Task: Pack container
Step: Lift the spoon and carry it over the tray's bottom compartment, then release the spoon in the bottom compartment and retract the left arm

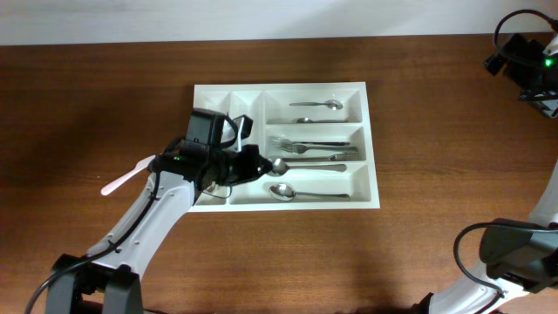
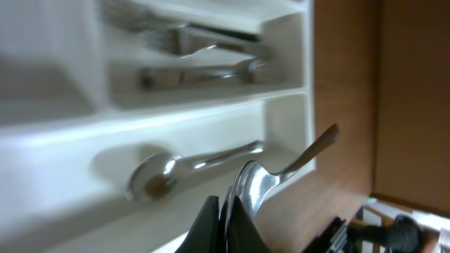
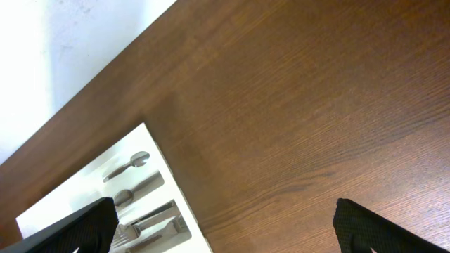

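From above, our left hand [image 1: 260, 164] clenches a spoon [image 1: 276, 166] over the container [image 1: 370, 139], poised to lay it with its kind.

Left wrist: a resting spoon [image 2: 163, 173] lies just beyond the hand.

Right wrist: our right hand [image 3: 221, 228] hangs released over the surface [image 3: 302, 105], out of the way, with the container at the lower left.

Item: container [image 1: 373, 148] | Type: white rectangular plastic cutlery tray, five compartments | Pose: flat, upright, long side left-right | Location: table [image 1: 436, 253], centre-rear | Contents: spoons [image 1: 318, 105] in top long slot; forks [image 1: 305, 142] in middle slot; single spoon [image 1: 305, 193] in bottom slot
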You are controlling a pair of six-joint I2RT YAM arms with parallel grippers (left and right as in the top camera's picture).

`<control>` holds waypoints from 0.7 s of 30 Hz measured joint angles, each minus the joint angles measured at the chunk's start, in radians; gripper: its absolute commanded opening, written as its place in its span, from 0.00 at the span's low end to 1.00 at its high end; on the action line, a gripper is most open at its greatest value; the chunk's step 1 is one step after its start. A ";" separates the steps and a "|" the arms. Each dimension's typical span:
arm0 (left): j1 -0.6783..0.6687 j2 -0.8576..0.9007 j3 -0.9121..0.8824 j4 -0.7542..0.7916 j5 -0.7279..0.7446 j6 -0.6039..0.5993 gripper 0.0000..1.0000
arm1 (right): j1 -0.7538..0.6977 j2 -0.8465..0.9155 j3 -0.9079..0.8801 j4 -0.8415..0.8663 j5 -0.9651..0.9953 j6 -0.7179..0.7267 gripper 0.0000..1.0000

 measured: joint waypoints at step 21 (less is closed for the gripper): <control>0.043 -0.002 -0.155 0.258 0.112 -0.012 0.99 | 0.000 0.000 0.000 0.000 0.000 0.000 0.99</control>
